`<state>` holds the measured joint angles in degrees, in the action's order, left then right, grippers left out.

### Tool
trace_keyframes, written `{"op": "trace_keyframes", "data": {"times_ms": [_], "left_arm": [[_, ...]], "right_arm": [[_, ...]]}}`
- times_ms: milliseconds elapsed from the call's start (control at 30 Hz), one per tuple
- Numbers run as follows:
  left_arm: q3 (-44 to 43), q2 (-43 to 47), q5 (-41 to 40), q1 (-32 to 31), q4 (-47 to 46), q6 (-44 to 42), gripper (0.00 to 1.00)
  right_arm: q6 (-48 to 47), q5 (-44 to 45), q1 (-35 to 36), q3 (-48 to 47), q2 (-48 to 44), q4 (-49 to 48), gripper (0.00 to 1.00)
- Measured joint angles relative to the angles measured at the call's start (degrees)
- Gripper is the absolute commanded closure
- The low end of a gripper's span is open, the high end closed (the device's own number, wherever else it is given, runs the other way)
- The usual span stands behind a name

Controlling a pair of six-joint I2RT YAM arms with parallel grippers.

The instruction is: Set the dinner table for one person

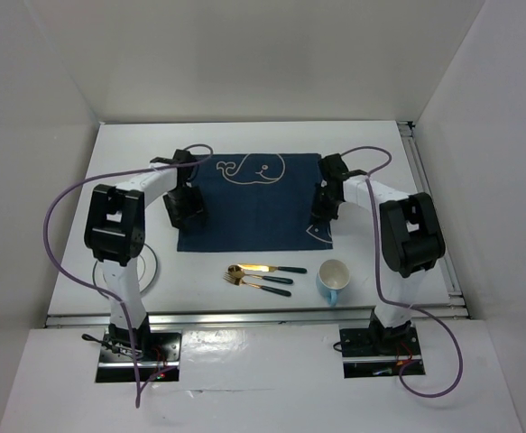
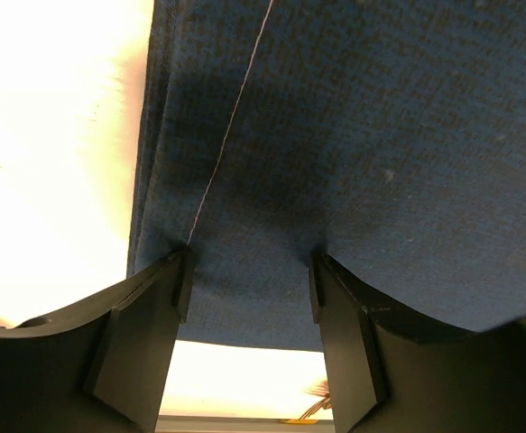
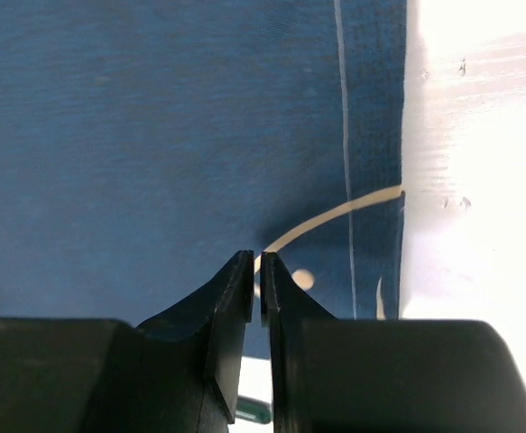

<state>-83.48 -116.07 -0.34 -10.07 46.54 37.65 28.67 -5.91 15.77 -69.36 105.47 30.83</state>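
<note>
The white dinner table (image 1: 244, 135) carries a navy whale-print placemat (image 1: 253, 203) in its middle. My left gripper (image 1: 183, 212) stands over the mat's near left corner. In the left wrist view it (image 2: 249, 262) is open, both fingertips resting on the blue cloth (image 2: 353, 135) with flat cloth between them. My right gripper (image 1: 323, 215) is at the mat's near right corner. In the right wrist view its jaws (image 3: 258, 262) are closed to a thin slit, empty, at the flat cloth (image 3: 154, 135) where the pale printed line runs.
Gold cutlery with green handles (image 1: 261, 275) lies near the front edge, with a light blue cup (image 1: 334, 280) to its right. A white plate (image 1: 150, 271) sits at the front left, partly behind the left arm. Metal rails run along the near edge (image 1: 244, 316) and right edge (image 1: 429, 198).
</note>
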Motion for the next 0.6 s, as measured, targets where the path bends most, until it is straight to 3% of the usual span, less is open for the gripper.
{"op": "trace_keyframes", "data": {"times_ms": [600], "left_arm": [[4.11,3.08,-0.2,-0.63,-3.19,0.02,0.29]], "right_arm": [[4.02,1.46,0.22,8.33,-3.15,-5.64,0.82]]}}
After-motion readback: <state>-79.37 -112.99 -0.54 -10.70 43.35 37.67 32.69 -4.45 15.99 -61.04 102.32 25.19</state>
